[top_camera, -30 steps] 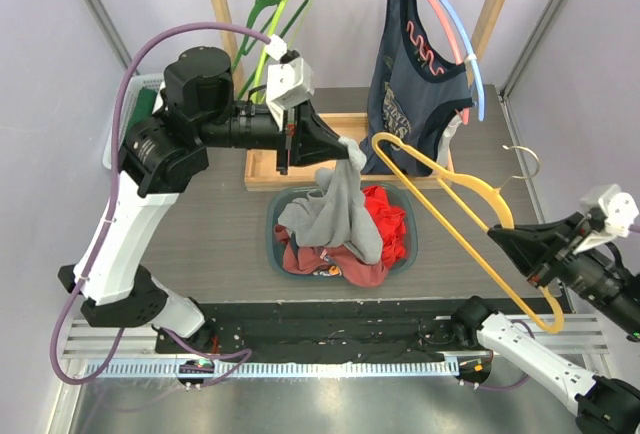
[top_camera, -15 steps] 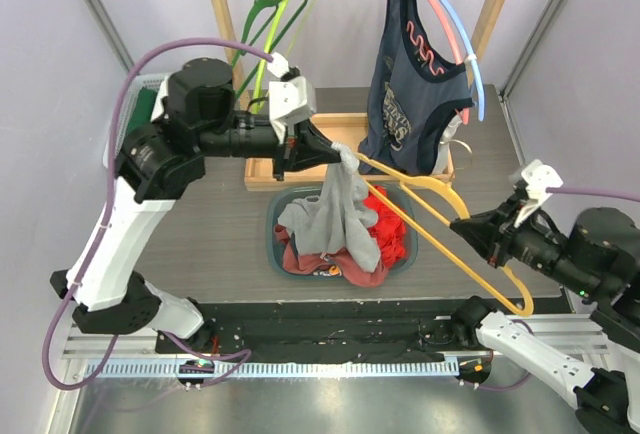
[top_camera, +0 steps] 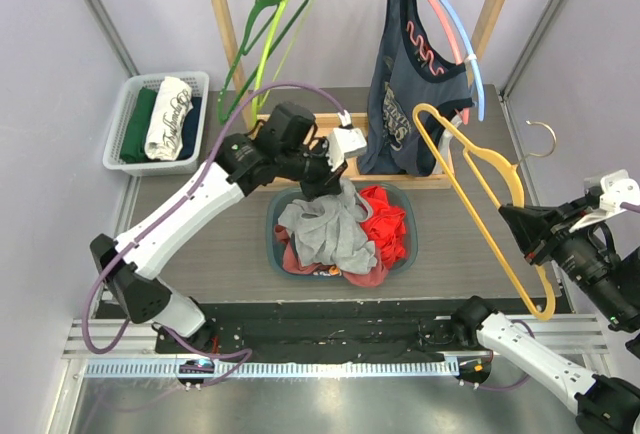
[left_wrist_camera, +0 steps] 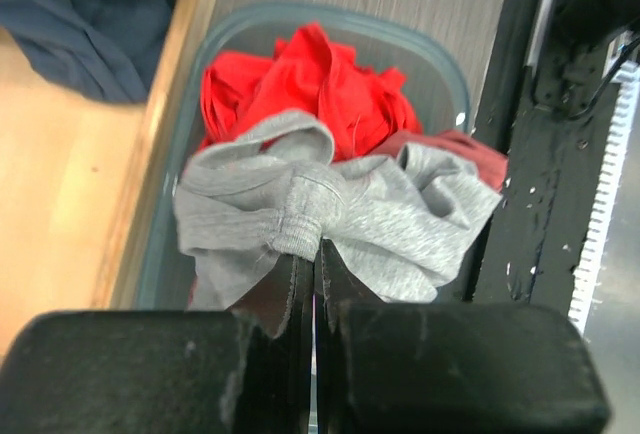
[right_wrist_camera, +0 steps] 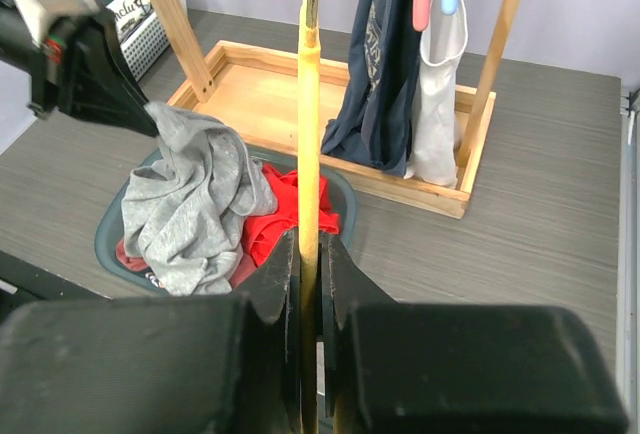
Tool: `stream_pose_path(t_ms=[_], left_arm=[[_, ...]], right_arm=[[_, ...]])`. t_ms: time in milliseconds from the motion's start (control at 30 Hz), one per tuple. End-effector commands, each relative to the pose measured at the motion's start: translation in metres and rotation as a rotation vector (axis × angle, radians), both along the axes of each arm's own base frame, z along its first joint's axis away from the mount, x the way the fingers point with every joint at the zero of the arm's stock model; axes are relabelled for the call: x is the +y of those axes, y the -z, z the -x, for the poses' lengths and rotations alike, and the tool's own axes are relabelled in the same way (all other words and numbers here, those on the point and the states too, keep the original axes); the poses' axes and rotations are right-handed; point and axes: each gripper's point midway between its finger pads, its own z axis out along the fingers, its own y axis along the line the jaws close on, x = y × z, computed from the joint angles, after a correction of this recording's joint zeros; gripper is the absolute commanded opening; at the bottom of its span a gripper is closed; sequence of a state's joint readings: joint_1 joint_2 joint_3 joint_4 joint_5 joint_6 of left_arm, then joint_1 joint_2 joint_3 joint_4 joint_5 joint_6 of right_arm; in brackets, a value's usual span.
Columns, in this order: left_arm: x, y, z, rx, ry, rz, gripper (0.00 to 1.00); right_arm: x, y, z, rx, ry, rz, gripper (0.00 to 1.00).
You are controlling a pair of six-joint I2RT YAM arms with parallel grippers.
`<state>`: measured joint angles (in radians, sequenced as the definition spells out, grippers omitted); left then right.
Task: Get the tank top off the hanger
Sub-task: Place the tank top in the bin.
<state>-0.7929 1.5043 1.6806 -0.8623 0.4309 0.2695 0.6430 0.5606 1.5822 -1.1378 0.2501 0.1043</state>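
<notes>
Over the basket: gray tank top pinched in the left gripper, clear of the yellow hanger.
Soft, light knit that bunches and drapes, its lower folds lying on the red clothes. A clenched pinch on the hemmed edge, as shown, should hold; loose folds may slip. The right gripper is clamped on the stiff hanger bar, well apart from the garment.

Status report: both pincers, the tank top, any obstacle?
Left pincer shut on grey tank top, over the bin. Right pincer shut on yellow hanger, bare. No obstacle seen.
</notes>
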Motion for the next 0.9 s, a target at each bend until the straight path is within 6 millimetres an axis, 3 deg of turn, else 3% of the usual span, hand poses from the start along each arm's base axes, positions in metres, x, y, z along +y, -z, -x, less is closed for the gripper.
stream_pose_path(t_ms=[0,200,300,433,533,567,733,867], left_arm=[[-0.007,0.022,-0.010,-0.016,-0.016,-0.035,0.00],[-0.020,0.058,-0.003,0.106,-0.043,-0.048,0.00],[-0.027,0.087,0.002,0.134,-0.060,-0.079,0.00],[-0.016,0.139,-0.030,0.083,-0.256,-0.190,0.00],[-0.008,0.178,-0.043,0.090,-0.340,-0.295,0.00],[-0.002,0.197,-0.040,0.108,-0.339,-0.353,0.00],[0.019,0.249,-0.026,0.155,-0.298,-0.499,0.00],[0.029,0.275,-0.004,0.216,-0.279,-0.518,0.00]], right_arm=[[-0.006,-0.018,-0.004,-0.060,0.039,-0.023,0.01],[0.006,-0.020,-0.010,-0.053,0.002,-0.004,0.01],[0.014,-0.016,-0.016,-0.037,-0.020,0.010,0.01],[0.023,-0.013,-0.023,-0.025,-0.035,0.019,0.01],[0.029,-0.008,-0.029,-0.010,-0.041,0.026,0.01],[0.030,-0.008,-0.031,-0.012,-0.041,0.024,0.01],[0.034,0.004,-0.041,0.007,-0.031,0.054,0.01],[0.038,0.007,-0.048,0.027,-0.032,0.093,0.01]])
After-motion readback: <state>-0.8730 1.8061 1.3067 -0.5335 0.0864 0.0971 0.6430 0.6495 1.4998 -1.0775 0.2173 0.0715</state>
